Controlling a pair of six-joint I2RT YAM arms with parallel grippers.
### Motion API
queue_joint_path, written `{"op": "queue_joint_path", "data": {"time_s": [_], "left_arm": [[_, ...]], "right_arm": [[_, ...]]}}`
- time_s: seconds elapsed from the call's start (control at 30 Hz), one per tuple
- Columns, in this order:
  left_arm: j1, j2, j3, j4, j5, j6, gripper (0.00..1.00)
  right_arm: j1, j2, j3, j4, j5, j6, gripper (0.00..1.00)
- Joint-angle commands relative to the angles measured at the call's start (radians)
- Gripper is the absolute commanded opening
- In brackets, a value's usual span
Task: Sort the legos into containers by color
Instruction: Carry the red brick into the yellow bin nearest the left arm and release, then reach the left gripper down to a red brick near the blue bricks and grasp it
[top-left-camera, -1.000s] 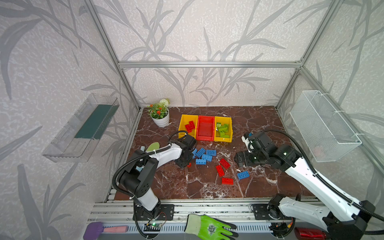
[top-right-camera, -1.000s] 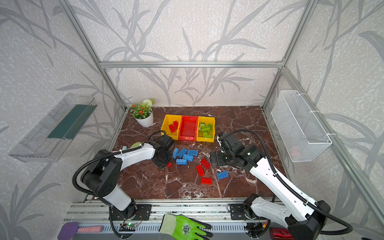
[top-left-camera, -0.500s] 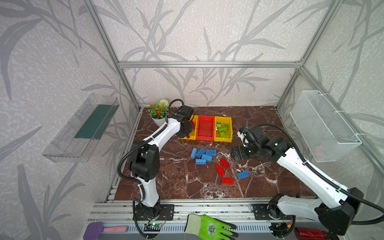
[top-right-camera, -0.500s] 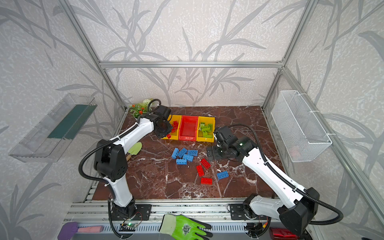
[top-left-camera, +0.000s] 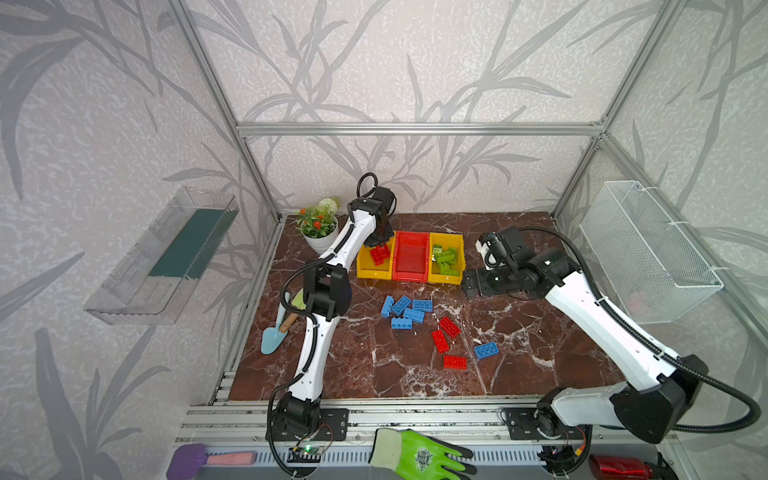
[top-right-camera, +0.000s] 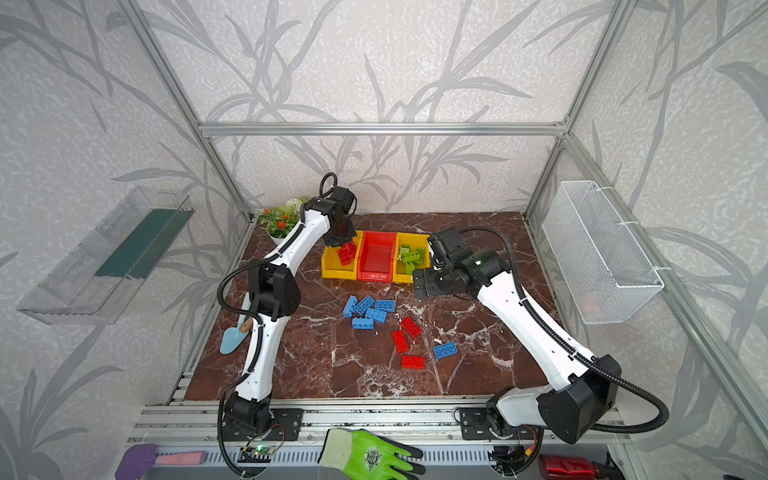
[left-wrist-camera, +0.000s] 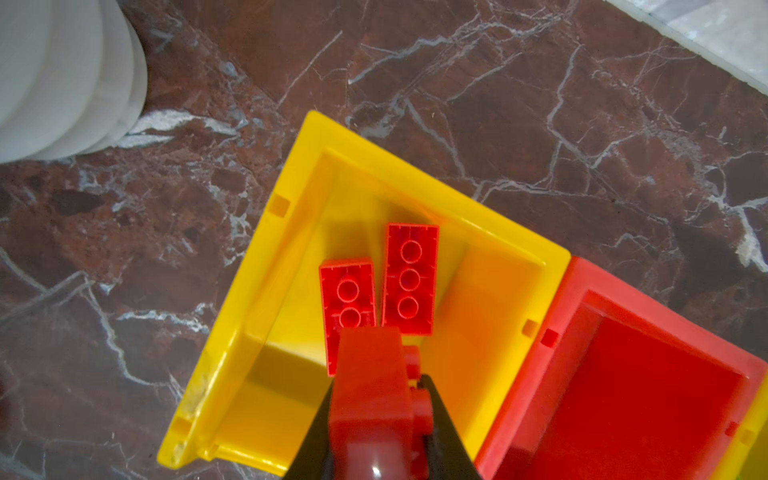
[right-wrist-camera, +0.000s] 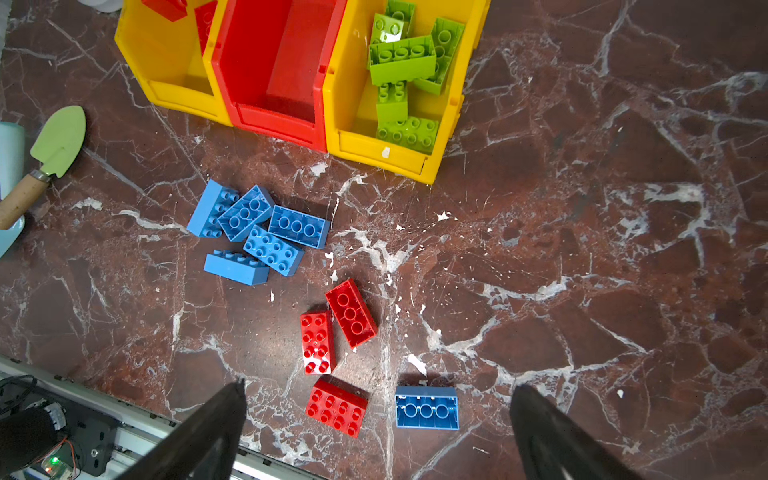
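The left hand (top-left-camera: 380, 241) is gripping a red brick (left-wrist-camera: 370, 374) above the left bin (left-wrist-camera: 286, 199), where two red bricks (left-wrist-camera: 409, 278) are lying. The right hand (top-left-camera: 470, 283) is hovering wide open and empty just right of the bins. Blue bricks (top-left-camera: 405, 309) and three reds (top-left-camera: 439, 341) are lying on the tabletop (top-left-camera: 519, 374); greens (top-left-camera: 446, 255) are filling the right bin (top-left-camera: 444, 279). Dropped from here, the brick is probably risking a bounce off those below, into the empty red bin (top-left-camera: 410, 276).

The red-brown marble tabletop (top-left-camera: 540, 353) carries three joined bins (top-left-camera: 410, 277) at upper centre. Blue bricks (top-left-camera: 422, 305) and red bricks (top-left-camera: 439, 341) lie below them. A potted plant (top-left-camera: 320, 239) stands upper left.
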Motion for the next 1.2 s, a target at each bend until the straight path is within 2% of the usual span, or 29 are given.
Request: {"op": "queue_joint_path", "data": {"time_s": [0.0, 0.03, 0.17, 0.4, 0.6, 0.73, 0.87, 0.97, 1.03, 1.17], "left_arm": [[0.023, 0.031, 0.04, -0.047, 0.064, 0.051, 0.38], [0.027, 0.036, 0.04, -0.039, 0.08, 0.047, 0.47], [0.031, 0.035, 0.039, -0.001, 0.122, 0.044, 0.67], [0.022, -0.02, 0.011, 0.018, 0.143, 0.015, 0.69], [-0.031, -0.169, -0.173, 0.049, 0.12, -0.009, 0.7], [-0.103, -0.289, -0.341, 0.093, 0.101, -0.039, 0.7], [-0.213, -0.382, -0.486, 0.14, 0.077, -0.061, 0.7], [-0.305, -0.435, -0.573, 0.179, 0.061, -0.036, 0.77], [-0.36, -0.459, -0.624, 0.199, 0.052, -0.005, 0.93], [-0.458, -0.499, -0.716, 0.245, 0.056, 0.085, 0.95]], "right_arm": [[-0.013, 0.025, 0.05, -0.042, 0.017, -0.024, 0.99], [-0.016, 0.034, 0.062, -0.044, 0.017, -0.024, 0.99], [-0.023, 0.062, 0.098, -0.048, 0.014, -0.025, 0.99], [-0.022, 0.067, 0.095, -0.043, 0.002, -0.031, 0.99], [-0.022, -0.024, -0.032, -0.021, -0.015, -0.005, 0.99], [-0.022, -0.128, -0.132, -0.027, -0.007, 0.017, 0.99], [-0.022, -0.249, -0.222, -0.067, 0.002, 0.034, 0.99], [-0.023, -0.353, -0.285, -0.11, 0.005, 0.055, 0.99], [-0.022, -0.417, -0.322, -0.134, -0.002, 0.076, 0.99], [-0.022, -0.539, -0.386, -0.183, -0.027, 0.121, 0.99]]}}
